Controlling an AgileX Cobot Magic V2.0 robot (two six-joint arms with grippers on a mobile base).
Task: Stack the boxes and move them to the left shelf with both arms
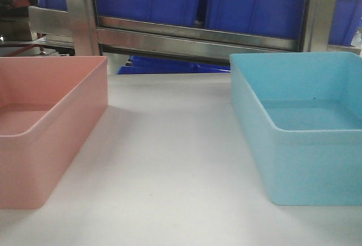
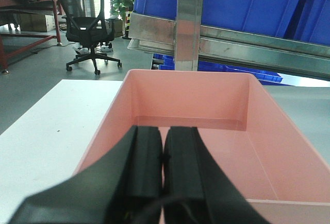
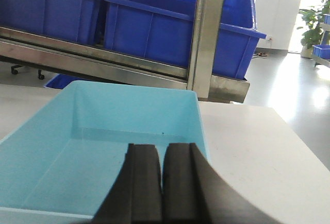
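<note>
- Presently the salmon-pink open-top plastic bin [image 1: 54,116] sits at the left of the white surface [image 1: 169,155] and the sky-blue open-top plastic bin [image 1: 305,155] at the right, well apart, both upright and empty.
- The left gripper [image 2: 163,139] hangs above the pink bin's near end, pads pressed together, clenched on nothing.
- The right gripper [image 3: 162,154] hangs likewise above the blue bin, clenched and empty.
- Stacking is not yet begun.
- Both bins look light and fairly stiff, but their smooth walls are probably slippery.
- Best hold, I judge: pinch a short wall under the rolled rim, one jaw inside, one outside.
- The stainless-steel rack [image 1: 198,39] holding dark blue bins [image 1: 254,3] stands behind.
</note>
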